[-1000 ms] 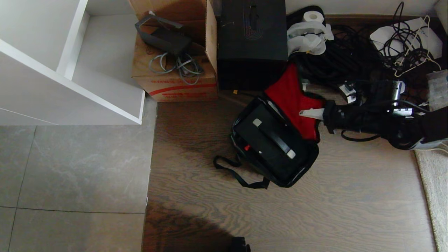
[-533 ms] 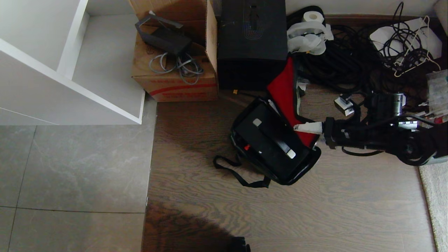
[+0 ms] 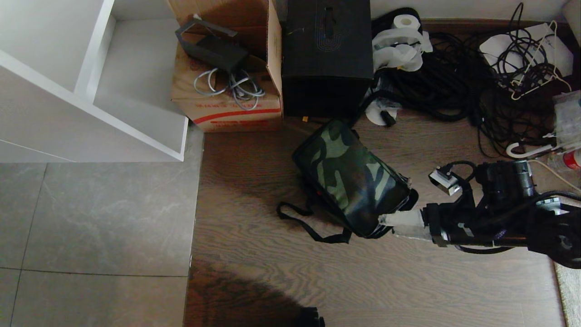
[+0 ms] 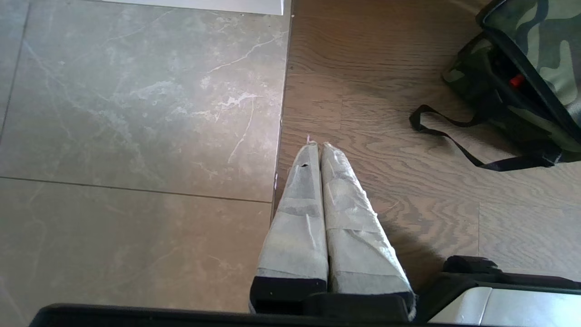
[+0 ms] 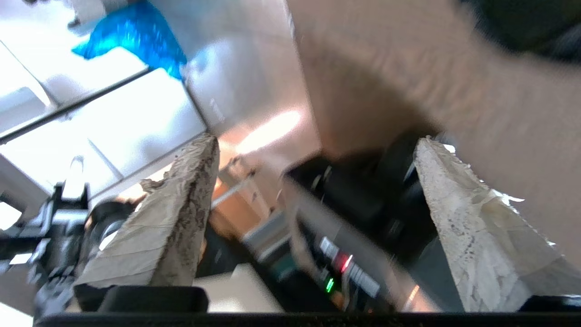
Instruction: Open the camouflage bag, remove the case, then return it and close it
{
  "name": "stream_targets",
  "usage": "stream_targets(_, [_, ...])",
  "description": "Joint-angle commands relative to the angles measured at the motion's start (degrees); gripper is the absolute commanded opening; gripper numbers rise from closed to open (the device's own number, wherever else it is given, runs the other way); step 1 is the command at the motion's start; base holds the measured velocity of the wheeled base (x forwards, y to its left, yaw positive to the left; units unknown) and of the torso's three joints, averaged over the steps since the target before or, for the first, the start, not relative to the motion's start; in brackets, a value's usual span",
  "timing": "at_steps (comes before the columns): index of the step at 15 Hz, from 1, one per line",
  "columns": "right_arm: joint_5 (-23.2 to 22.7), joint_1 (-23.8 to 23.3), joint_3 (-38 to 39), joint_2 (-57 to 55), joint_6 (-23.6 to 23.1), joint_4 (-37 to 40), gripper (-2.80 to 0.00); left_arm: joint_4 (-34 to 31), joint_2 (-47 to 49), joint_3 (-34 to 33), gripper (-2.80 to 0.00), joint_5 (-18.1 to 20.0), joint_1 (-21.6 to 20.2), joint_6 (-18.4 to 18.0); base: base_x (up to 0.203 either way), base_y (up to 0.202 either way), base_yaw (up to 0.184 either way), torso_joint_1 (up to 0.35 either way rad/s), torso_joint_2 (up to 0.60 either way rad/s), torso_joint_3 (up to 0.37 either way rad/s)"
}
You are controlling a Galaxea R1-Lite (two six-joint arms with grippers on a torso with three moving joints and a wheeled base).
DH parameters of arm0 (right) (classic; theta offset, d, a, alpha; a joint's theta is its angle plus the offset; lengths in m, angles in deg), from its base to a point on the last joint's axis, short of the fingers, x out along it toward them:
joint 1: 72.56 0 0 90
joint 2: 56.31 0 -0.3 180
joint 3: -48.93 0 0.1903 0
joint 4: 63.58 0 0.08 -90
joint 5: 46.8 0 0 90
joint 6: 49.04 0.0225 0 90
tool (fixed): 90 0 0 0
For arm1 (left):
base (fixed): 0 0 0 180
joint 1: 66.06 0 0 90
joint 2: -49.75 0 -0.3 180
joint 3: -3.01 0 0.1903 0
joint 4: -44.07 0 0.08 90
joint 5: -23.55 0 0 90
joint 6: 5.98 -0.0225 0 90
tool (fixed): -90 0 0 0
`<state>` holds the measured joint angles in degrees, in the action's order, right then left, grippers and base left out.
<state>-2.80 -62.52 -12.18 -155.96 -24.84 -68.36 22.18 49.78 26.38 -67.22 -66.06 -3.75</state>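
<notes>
Right gripper (image 3: 386,221): reached in from the right of the head view, arm lying low over the wood floor. Tips sat at the near right corner of the camouflage bag (image 3: 352,175); whether they touched it could not be told.
Right fingers (image 5: 472,227): stood wide apart in the wrist view, nothing between them. Both wrapped in pale tape, frayed at the edges.
Left gripper (image 4: 320,147): parked, pointed down at the seam where grey floor tiles (image 4: 136,136) met the wood floor (image 4: 408,181). Taped fingers pressed together, holding nothing.
Bag: lay on the wood floor, set at a slant, camouflage flap down over the top. In the left wrist view the flap edge stood slightly off the bag body, with a small red spot showing in the gap.
Strap (image 3: 308,225): black, trailed loose on the floor from the bag's near left side.
Case: not seen in any view; flap covered the bag's inside.
Black box (image 3: 327,54): tall, stood just beyond the bag's far end.
Cardboard carton (image 3: 227,97): just left of the black box, a coil of grey cable and a dark object on top.
White shelf unit (image 3: 91,81): far left, over the tiles.
Cables (image 3: 454,77): black tangle along the far wall, right of the box, one reaching almost to the bag's far end.
</notes>
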Motion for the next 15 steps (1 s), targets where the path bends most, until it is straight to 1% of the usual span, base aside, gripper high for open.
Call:
stream_targets(1, [-0.46, 1.23, 1.84, 6.55, -0.03, 4.76, 0.0, 0.02, -0.02, -0.53, -2.8, -0.02, -0.07, 0.03, 0.0, 0.0, 0.0, 0.0, 0.0, 0.0])
stream_targets(4, [-0.78, 1.28, -2.23, 7.85, 0.57, 8.31, 0.0, 0.02, -0.02, -0.53, -2.8, -0.02, -0.09, -0.03, 0.0, 0.0, 0.0, 0.0, 0.0, 0.0])
stream_targets(5, [-0.63, 1.25, -4.76, 6.41, 1.05, 8.61, 0.0, 0.02, -0.02, -0.53, -2.8, -0.02, 0.0, 0.05, 0.0, 0.0, 0.0, 0.0, 0.0, 0.0])
stream_targets(6, [-0.5, 1.23, -7.2, 5.03, 1.57, 8.89, -2.8, 0.02, -0.02, -0.53, -2.8, -0.02, 0.0, 0.05, 0.0, 0.0, 0.0, 0.0, 0.0, 0.0])
stream_targets(7, [-0.44, 1.16, -8.96, 4.05, 3.28, 8.94, -2.8, 0.02, -0.02, -0.53, -2.8, -0.02, 0.0, 0.02, 0.0, 0.0, 0.0, 0.0, 0.0, 0.0])
stream_targets(8, [-0.36, 1.13, -12.36, 2.82, 5.66, 8.84, -2.8, 0.02, -0.02, -0.53, -2.8, -0.02, 0.0, 0.05, 0.0, 0.0, 0.0, 0.0, 0.0, 0.0])
stream_targets(10, [0.84, 0.99, -17.65, -0.74, 7.53, 9.19, -2.8, 0.02, -0.02, -0.53, -2.8, -0.02, 0.0, 0.05, 0.0, 0.0, 0.0, 0.0, 0.0, 0.0])
stream_targets(11, [1.17, 0.61, -18.13, -0.83, 7.86, 9.49, -2.8, 0.02, -0.02, -0.53, -2.8, -0.02, 0.0, 0.05, 0.0, 0.0, 0.0, 0.0, 0.0, 0.0])
stream_targets(13, [1.24, 0.57, -16.67, 0.37, 7.6, 9.37, -2.8, 0.02, -0.02, -0.53, -2.8, -0.02, 0.0, 0.05, 0.0, 0.0, 0.0, 0.0, 0.0, 0.0])
stream_targets(15, [1.39, 0.64, -10.37, 8.14, 6.17, 9.32, -2.8, 0.02, -0.02, -0.53, -2.8, -0.02, 0.0, 0.05, 0.0, 0.0, 0.0, 0.0, 0.0, 0.0])
